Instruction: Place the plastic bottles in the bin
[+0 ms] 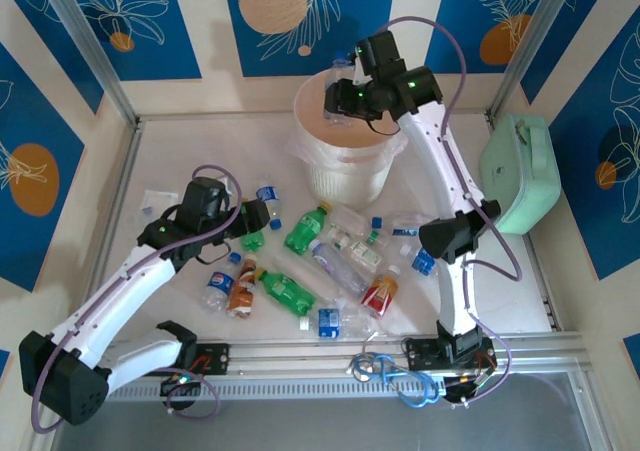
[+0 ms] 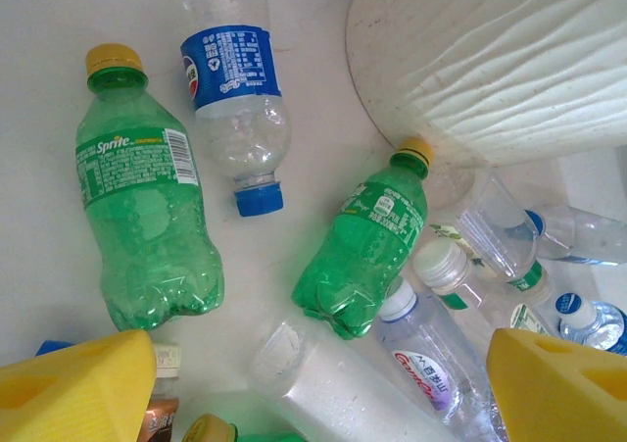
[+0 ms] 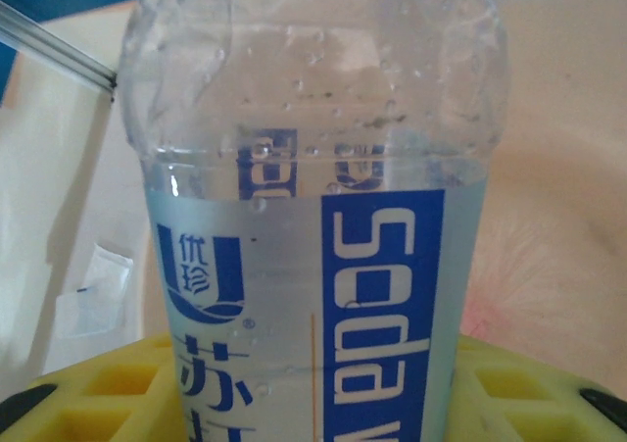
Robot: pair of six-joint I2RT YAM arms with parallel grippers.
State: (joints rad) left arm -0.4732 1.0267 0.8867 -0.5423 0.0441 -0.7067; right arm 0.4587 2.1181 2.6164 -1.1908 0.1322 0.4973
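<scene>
We are logging the left gripper (image 1: 256, 216) hanging low at about 9 o'clock on the white table (image 1: 520, 271), over the left edge of the scattered plastic bottles (image 1: 325, 261). In its wrist view its jaws are standing wide, one yellow finger (image 2: 73, 388) in each lower corner, and they are gripping nothing. Below it a green Sprite bottle (image 2: 137, 226) is lying at 9 o'clock and a clear blue-labelled bottle (image 2: 235, 99) at 11. A second green bottle (image 2: 367, 246) is lying near centre, its yellow cap pointing at the pale bin (image 2: 490, 60) at 1 o'clock. More clear bottles are crowding together at 4 to 5 o'clock. From above, we are seeing a red-labelled bottle (image 1: 381, 293) lying at the heap's 5 o'clock edge. The bin is standing at the table's 12 o'clock, just beyond the heap. The right gripper (image 1: 342, 99) is hovering over the bin's mouth, its jaws opening to release a clear soda bottle (image 3: 313, 217) with a blue label. A mint-green case (image 1: 520, 171) is sitting at 3 o'clock.
</scene>
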